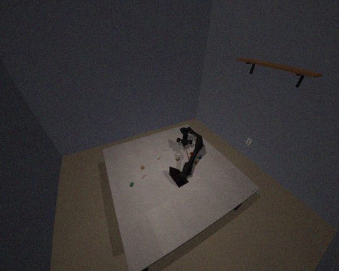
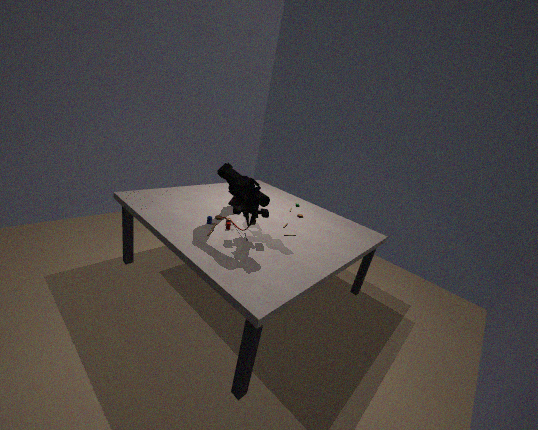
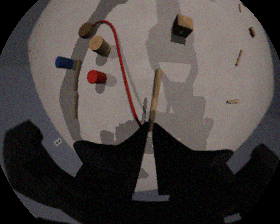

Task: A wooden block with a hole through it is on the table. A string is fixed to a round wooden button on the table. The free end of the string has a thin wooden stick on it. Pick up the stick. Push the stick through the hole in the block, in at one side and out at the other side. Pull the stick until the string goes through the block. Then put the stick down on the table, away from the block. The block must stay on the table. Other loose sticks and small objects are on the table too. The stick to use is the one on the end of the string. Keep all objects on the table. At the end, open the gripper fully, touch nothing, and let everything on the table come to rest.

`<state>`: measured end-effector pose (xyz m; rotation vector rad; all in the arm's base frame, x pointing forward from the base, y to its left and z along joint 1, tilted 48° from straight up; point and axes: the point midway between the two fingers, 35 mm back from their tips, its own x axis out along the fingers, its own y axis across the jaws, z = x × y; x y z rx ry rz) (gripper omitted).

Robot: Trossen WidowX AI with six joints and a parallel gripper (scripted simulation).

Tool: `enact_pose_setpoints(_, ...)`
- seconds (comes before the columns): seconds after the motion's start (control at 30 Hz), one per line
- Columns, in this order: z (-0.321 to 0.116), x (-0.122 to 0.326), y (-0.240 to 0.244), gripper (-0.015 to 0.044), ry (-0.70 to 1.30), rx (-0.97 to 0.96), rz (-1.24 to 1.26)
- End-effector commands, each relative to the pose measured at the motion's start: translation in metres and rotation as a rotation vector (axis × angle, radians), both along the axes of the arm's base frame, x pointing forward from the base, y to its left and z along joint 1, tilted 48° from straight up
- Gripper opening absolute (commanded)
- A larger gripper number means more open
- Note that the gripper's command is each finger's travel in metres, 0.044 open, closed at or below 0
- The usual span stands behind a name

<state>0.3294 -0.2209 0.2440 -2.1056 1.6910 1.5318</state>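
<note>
My gripper (image 1: 184, 147) (image 2: 252, 223) (image 3: 149, 124) is shut on the wooden stick (image 3: 155, 97) and holds it above the table. In the wrist view the stick points up the picture, its far end short of the block. The red string (image 3: 122, 65) (image 2: 240, 229) (image 1: 187, 153) runs from the fingertips in a curve to the round wooden button (image 3: 86, 30). The wooden block (image 3: 183, 25) (image 1: 178, 159) stands on the table, apart from the stick, with a dark hole in its near face. In the exterior view the block is hidden behind the gripper.
A red cylinder (image 3: 94, 77) (image 2: 228, 225), a blue cylinder (image 3: 64, 62) (image 2: 209, 219) and a wooden cylinder (image 3: 98, 46) are near the button. Loose sticks (image 3: 77, 77) (image 3: 239, 57) lie at both sides. A green object (image 1: 132, 184) (image 2: 297, 205) and a wooden piece (image 1: 142, 167) are farther off.
</note>
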Motion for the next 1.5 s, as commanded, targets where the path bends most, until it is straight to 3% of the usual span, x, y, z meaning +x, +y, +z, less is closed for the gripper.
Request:
enact_pose_setpoints(0.0, 0.003, 0.005, -0.004, 0.0, -0.001, -0.015, 0.005)
enact_pose_setpoints(0.6, 0.008, 0.018, -0.012, 0.0, -0.01, -0.042, 0.019)
enact_pose_setpoints(1.47, -0.025, 0.027, -0.013, 0.0, -0.01, -0.041, 0.019)
